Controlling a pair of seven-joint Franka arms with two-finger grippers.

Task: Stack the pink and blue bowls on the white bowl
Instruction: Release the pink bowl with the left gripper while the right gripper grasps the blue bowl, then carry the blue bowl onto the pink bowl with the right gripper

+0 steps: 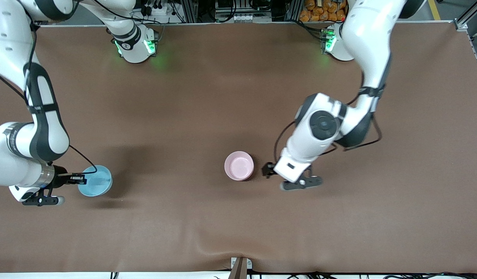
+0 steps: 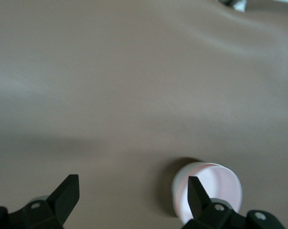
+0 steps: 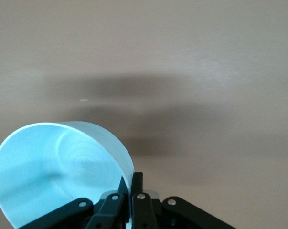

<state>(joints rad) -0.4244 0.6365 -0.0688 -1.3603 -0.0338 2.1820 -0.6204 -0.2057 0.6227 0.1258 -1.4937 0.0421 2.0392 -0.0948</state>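
Note:
The pale pink bowl (image 1: 239, 166) sits mid-table. In the left wrist view (image 2: 215, 188) its outer wall looks white, so it appears nested in the white bowl (image 2: 181, 193). The white bowl does not show apart in the front view. My left gripper (image 1: 271, 172) is open and empty just beside this stack, toward the left arm's end; the stack lies by one fingertip (image 2: 197, 195) of the gripper (image 2: 133, 188). My right gripper (image 1: 81, 179) is shut on the rim of the light blue bowl (image 1: 96, 180) and holds it tilted above the table at the right arm's end. In the right wrist view the gripper (image 3: 133, 179) pinches the blue bowl's (image 3: 53, 176) wall.
The brown table cover (image 1: 238, 97) is bare around the bowls. A small bracket (image 1: 240, 267) sits at the table edge nearest the front camera. The arms' bases (image 1: 136, 44) stand along the edge farthest from that camera.

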